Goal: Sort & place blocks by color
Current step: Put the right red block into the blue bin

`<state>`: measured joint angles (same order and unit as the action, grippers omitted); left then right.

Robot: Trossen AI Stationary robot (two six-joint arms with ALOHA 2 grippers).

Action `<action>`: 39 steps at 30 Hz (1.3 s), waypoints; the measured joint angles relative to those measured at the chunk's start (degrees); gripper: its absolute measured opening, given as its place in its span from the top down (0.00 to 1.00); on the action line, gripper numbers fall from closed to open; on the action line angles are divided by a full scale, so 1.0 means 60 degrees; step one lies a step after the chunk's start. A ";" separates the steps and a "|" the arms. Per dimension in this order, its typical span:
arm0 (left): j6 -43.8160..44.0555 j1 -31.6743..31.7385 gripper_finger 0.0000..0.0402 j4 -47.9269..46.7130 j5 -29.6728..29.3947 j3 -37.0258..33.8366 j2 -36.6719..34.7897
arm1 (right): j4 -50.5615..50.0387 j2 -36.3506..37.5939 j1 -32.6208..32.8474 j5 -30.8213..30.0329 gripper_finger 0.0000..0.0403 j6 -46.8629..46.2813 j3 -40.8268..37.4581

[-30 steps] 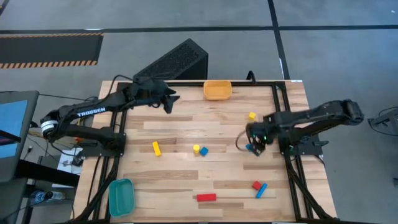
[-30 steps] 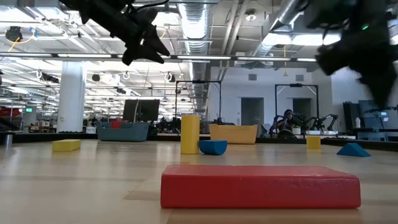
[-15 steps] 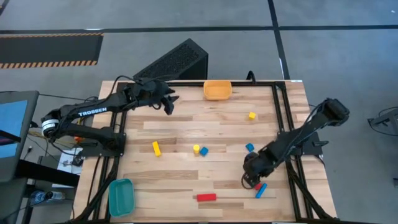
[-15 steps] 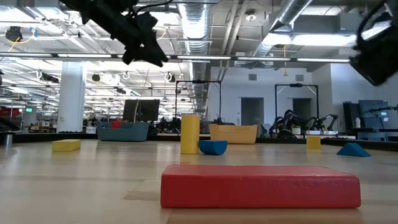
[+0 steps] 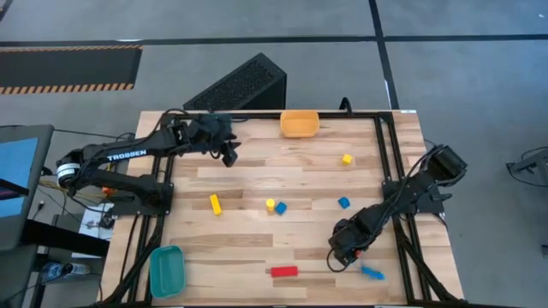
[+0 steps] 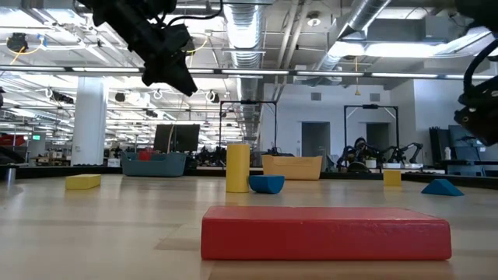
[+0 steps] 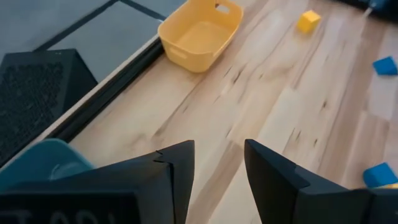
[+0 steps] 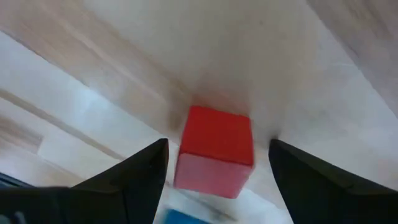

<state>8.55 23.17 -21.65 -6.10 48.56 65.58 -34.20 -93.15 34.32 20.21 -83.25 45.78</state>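
Two grippers were in view, and only the right gripper (image 8: 214, 177) was at work: it hung low over the table (image 5: 257, 175), its fingers spread wide with a small red block (image 8: 214, 152) sitting on the wood between them, untouched. We judged the spread was there to straddle the cube before closing. Just beside that gripper lay a blue bar (image 5: 372, 273), and nearer the table's front edge a red bar (image 5: 284, 271). The left gripper (image 7: 219, 171) waited, fingers parted and empty, near the yellow bin (image 5: 300, 124) at the far edge. The teal bin (image 5: 166, 269) sat at the near left corner. The table was pale planked wood; behind it we saw a wide hall with ceiling ducts.
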 joint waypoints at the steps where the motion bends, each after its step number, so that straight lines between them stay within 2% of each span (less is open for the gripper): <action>1: -0.0051 -0.0019 0.69 -0.0038 -0.0083 0.0000 0.0000 | 0.0009 0.0003 0.0008 -0.0035 0.25 0.0178 0.0004; 5: -0.0221 -0.0060 0.69 -0.0145 -0.0157 0.0000 0.0000 | -0.0134 0.0017 -0.0057 -0.0276 0.25 0.0351 0.0004; 8: -0.0240 -0.0057 0.69 -0.0139 -0.0181 0.0000 0.0000 | -0.0215 0.0013 -0.0121 -0.0254 0.30 0.0355 0.0004; 11: -0.0327 -0.0057 0.69 -0.0124 -0.0231 0.0000 0.0000 | -0.0187 0.0012 -0.0133 -0.0249 0.41 0.0355 0.0000; 16: -0.0345 -0.0057 0.69 -0.0089 -0.0309 0.0000 0.0000 | -0.0005 0.0052 -0.0380 -0.0209 0.70 0.0318 0.0004; 21: -0.0408 -0.0127 0.69 0.0154 -0.0032 0.0000 0.0000 | 0.0583 0.0033 -0.1046 -0.0383 0.69 0.0707 0.0107; 26: -0.1027 -0.0233 0.69 0.0490 -0.0030 0.0000 0.0000 | 0.0874 0.0030 -0.2073 -0.1707 0.69 0.1828 0.0783; 30: -0.2021 -0.0367 0.69 0.0573 -0.0027 0.0000 0.0001 | 0.1213 0.0027 -0.2953 -0.2125 0.69 0.3100 0.1477; 35: -0.2656 -0.0531 0.67 0.0569 -0.0066 0.0000 0.0006 | 0.2081 0.0027 -0.4119 -0.2183 0.69 0.4724 0.2059; 39: -0.2724 -0.0797 0.59 0.0753 -0.0033 0.0000 0.0007 | 0.3487 0.0350 -0.4912 -0.1565 0.69 0.5641 0.2187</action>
<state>-7.79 18.39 -17.13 -6.30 48.56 65.63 -13.27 -91.05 4.85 10.82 -49.41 58.90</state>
